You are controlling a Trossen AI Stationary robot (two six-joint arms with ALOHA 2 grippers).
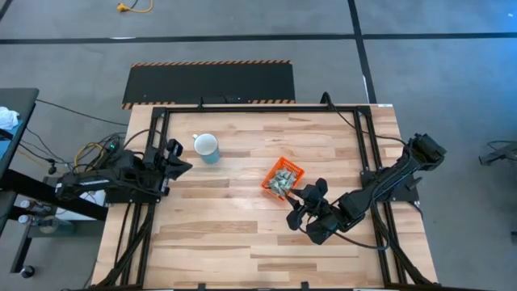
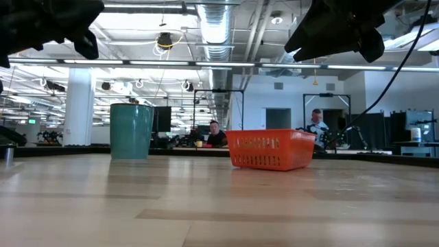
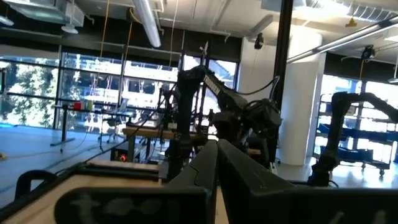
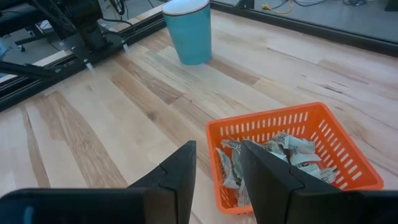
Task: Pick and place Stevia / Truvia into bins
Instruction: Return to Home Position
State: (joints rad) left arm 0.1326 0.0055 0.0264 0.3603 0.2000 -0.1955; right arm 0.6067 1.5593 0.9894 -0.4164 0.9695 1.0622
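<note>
The orange bin (image 1: 289, 165) stands on the table right of centre, seen also in the low view (image 2: 271, 151). A heap of pale green and white Stevia sachets (image 4: 280, 152) lies inside it (image 1: 283, 181). My right gripper (image 4: 217, 149) is open and holds nothing. It hovers off the table just on the near-right side of the bin (image 1: 300, 202), with its fingers pointing toward the bin's near corner. My left gripper (image 3: 217, 155) is shut and waits at the table's left edge (image 1: 182, 162).
A pale blue mug (image 1: 207, 147) stands upright on the table to the far left of the bin, also in the right wrist view (image 4: 188, 31). Black frame rails (image 1: 363, 153) run along the table's sides. Bare wood (image 1: 226, 234) stretches across the near half.
</note>
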